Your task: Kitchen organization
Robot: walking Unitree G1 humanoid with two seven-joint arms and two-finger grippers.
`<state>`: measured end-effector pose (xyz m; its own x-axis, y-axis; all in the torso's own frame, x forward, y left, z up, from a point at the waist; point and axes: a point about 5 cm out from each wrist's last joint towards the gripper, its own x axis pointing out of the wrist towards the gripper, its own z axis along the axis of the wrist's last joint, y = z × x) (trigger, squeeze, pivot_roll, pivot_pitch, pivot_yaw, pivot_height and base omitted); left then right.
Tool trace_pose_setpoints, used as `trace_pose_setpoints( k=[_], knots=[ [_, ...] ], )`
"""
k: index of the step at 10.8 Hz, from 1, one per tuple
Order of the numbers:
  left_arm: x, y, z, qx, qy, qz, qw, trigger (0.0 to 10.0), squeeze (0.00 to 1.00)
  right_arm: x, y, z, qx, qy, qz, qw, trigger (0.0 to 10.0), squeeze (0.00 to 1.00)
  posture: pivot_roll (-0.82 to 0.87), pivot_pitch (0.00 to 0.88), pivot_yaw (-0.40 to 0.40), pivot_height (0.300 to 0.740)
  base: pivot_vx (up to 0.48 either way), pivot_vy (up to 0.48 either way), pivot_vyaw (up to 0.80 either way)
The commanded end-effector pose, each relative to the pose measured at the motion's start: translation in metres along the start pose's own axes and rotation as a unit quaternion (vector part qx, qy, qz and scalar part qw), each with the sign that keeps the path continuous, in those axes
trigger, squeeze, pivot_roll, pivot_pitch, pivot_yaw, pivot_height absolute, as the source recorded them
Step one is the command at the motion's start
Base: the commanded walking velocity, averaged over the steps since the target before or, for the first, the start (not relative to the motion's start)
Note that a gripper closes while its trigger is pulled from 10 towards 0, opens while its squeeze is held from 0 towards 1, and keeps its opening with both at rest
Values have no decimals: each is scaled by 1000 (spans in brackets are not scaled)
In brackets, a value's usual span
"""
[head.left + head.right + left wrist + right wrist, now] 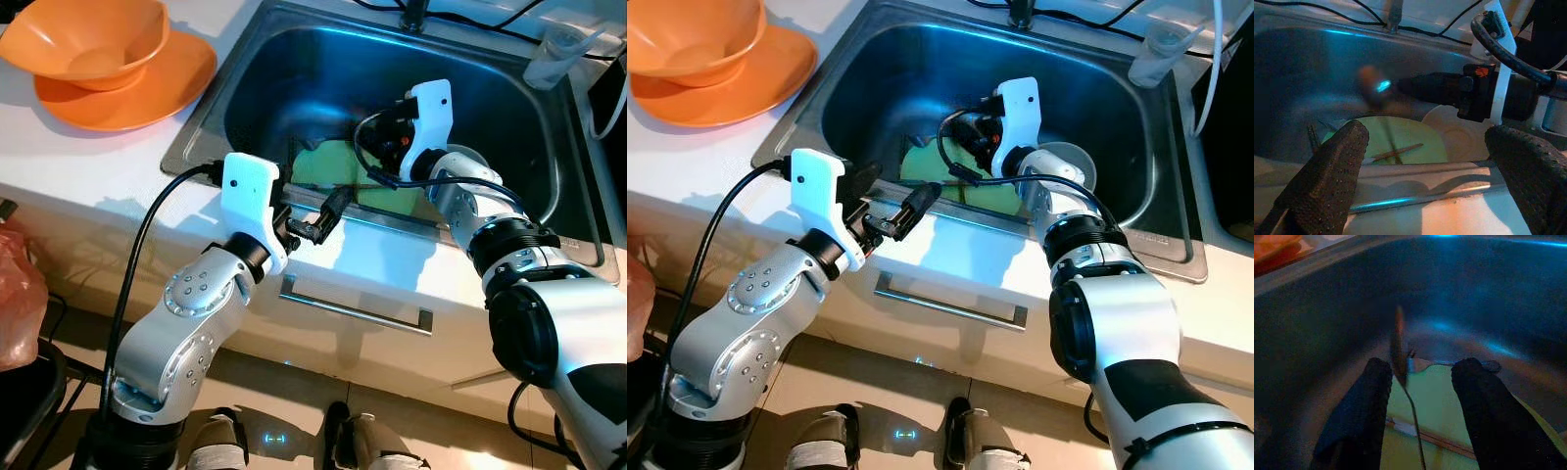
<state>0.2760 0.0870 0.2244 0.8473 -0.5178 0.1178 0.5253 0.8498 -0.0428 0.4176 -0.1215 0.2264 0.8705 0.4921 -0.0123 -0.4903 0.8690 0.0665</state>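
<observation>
A steel sink (245,88) holds a light green plate (1415,139) with a fork (1449,364) and thin wooden sticks (1398,152) lying on it. A small white dish (1068,162) sits beside the plate. My right gripper (1422,364) is down in the sink just above the plate, fingers apart. A thin utensil with a brown handle (1398,340) shows blurred between them, close to one finger. My left gripper (318,217) hovers open over the sink's front rim, pointing at the plate and holding nothing.
An orange bowl (88,39) rests on an orange plate (167,88) on the white counter at the left. A clear cup (554,54) stands at the sink's back right, near cables. A drawer handle (353,308) sits below the rim. A red bag (15,294) is far left.
</observation>
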Motion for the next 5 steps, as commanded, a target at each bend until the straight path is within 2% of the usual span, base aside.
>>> trace_pose_setpoints(
  k=[1, 2, 3, 4, 5],
  knots=[
    [2, -2, 2, 6, -7, -5, 1000, 10000, 0, 0, -3, 10, 4, -17, -6, 1000, 10000, 1000, 147, 220, -103, 740, 0, 0, 0],
    [3, 1, 5, 9, -14, 3, 1000, 10000, 0, 1, -3, 22, 18, -48, -6, 999, 10000, 1000, 145, 215, -105, 740, 0, 0, 0],
    [6, 6, 8, 11, -23, 14, 1000, 10000, 0, 2, 1, 47, 49, -111, 17, 992, 10000, 1000, 137, 209, -106, 740, 0, 0, 0],
    [7, 7, 10, 10, -28, 19, 999, 10000, 0, 3, 7, 64, 68, -152, 51, 985, 10000, 1000, 129, 204, -104, 740, 0, 0, 0],
    [9, 7, 10, 9, -30, 20, 999, 10000, 0, 3, 11, 73, 75, -171, 73, 980, 10000, 1000, 122, 201, -105, 740, 0, 0, 0]
  ],
)
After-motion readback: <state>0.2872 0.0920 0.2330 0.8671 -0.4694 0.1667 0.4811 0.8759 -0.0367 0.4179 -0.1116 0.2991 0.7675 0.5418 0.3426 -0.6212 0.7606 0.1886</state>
